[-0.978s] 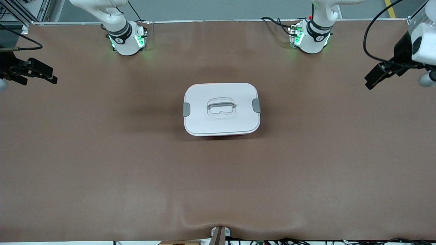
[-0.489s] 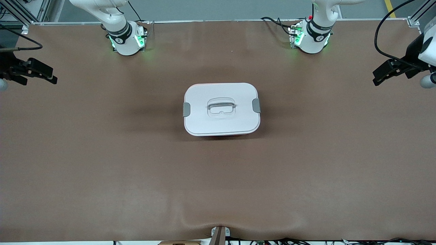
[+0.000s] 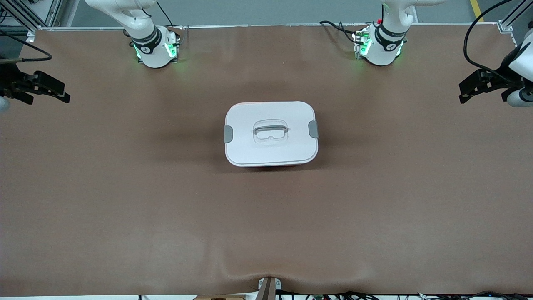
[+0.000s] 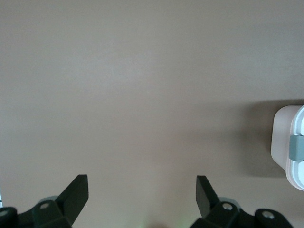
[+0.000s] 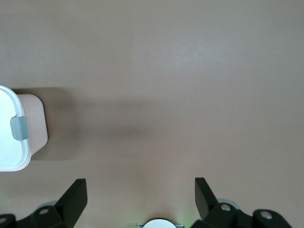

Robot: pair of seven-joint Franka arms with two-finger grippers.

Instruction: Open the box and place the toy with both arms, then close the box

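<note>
Box sits closed at the middle of the brown surface, white lid on, a grey clip at the right arm's end and another clip at the left arm's end. Recessed handle in the lid's centre.

Front view only: the whole lid from above, both arm bases with green lights, a sliver of the pink tub under the lid edge nearest the camera. Left gripper hangs over the surface's edge at the left arm's end, partly cut off by the frame. Right gripper hangs over the edge at the right arm's end, its arm mostly out of frame.

Wrist views only: how the fingers stand. Left wrist view shows the left gripper spread wide, nothing between the fingers, bare surface below; box corner and one clip at the frame edge, pale pink tub wall visible. Right wrist view: right gripper likewise spread wide and empty, box corner with a clip cut off at the edge.

Hard to make out: box contents, hidden by the lid. Toy not seen in any view.
</note>
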